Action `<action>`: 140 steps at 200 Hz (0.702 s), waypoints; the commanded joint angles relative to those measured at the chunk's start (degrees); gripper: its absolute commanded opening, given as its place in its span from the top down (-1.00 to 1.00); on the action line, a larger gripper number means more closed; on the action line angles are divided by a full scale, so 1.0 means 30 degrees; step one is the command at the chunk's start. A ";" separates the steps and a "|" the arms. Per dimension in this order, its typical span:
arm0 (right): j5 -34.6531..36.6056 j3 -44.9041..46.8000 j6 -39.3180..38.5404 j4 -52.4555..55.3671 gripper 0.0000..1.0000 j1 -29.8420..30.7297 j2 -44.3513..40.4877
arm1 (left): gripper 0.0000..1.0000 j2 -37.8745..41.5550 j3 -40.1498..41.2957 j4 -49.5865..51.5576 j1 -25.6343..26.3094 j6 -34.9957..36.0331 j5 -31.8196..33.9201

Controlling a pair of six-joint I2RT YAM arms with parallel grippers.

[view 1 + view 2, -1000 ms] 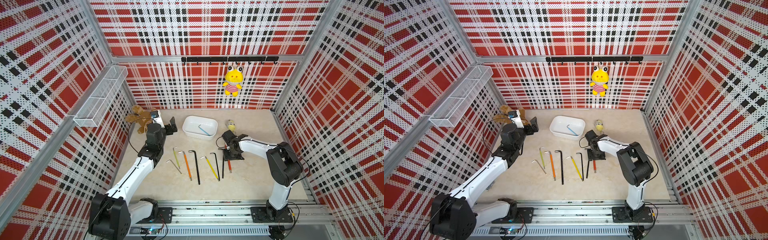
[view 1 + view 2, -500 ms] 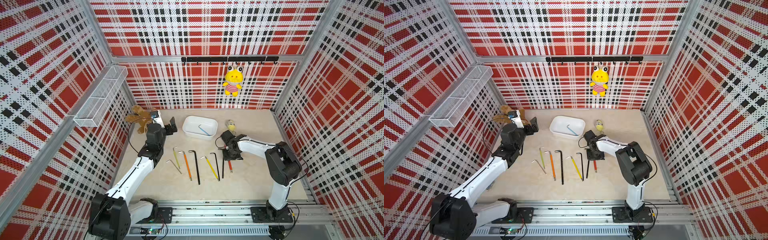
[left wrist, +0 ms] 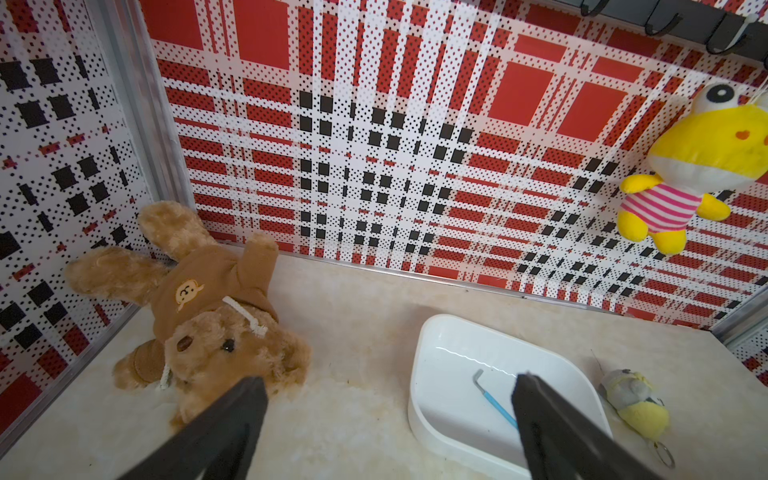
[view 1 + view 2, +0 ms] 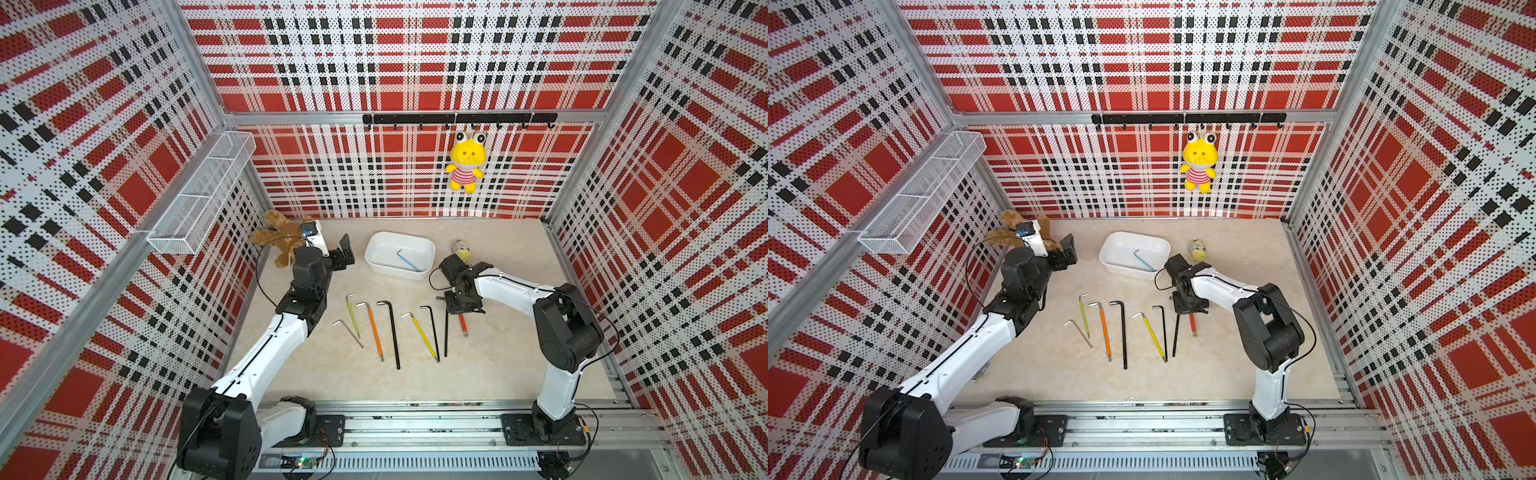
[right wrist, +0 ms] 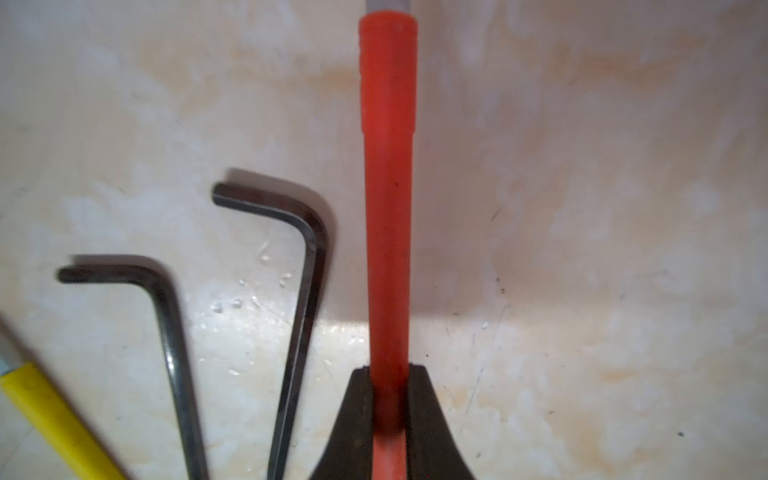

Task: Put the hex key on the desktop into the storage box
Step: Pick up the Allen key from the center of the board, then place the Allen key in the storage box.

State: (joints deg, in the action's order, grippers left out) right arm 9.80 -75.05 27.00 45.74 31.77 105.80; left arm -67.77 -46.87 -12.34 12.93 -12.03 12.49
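Enclosure walled in red plaid perforated panels (image 4: 395, 54); the desktop (image 4: 498, 374) was cream and faintly marbled. A wire-mesh basket (image 4: 203, 195) was fixed to the wall, above and outboard of the left gripper (image 3: 388, 378). A brown teddy bear (image 3: 208, 324) lay just beyond that gripper, off to one side of its fingers. The left gripper was held clear of the surface, jaws spread wide, nothing between them. The storage box (image 4: 376, 259) sat ahead of it on the other side and held one blue hex key (image 4: 409, 261).

Between the two grippers a row of loose keys lay on the desktop, among them a silver hex key (image 4: 348, 332), an orange hex key (image 4: 374, 332) and a yellow hex key (image 4: 422, 336). A thin black hex key (image 5: 307, 291) lay just beside the right gripper (image 5: 388, 374).

The right gripper was down at the desktop, jaws pressed together on the sleeve of the red hex key (image 5: 388, 166), whose shaft ran straight out from between the fingertips. Whether that key had left the surface could not be told. A small yellow plush (image 4: 461, 251) lay beyond the right gripper's wrist.
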 commanded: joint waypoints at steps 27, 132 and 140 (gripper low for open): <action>0.0765 -0.3186 -0.6319 -0.0673 1.00 0.0052 -0.2449 | -0.98 0.0449 0.0023 -0.0047 -0.0055 -0.0016 0.0144; -0.8262 -1.2174 -1.6574 -0.4162 1.00 -0.0006 0.3954 | -0.99 0.0763 0.0089 0.0201 -0.0002 0.0111 0.0602; -0.8463 -1.3157 -1.6782 -0.3956 1.00 -0.0063 0.4951 | -0.99 0.0792 0.0093 0.0242 0.0005 0.0143 0.0612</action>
State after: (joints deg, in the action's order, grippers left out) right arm -11.46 -108.29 -17.19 35.27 31.75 112.79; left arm -66.67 -46.87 -12.05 12.93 -12.01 13.34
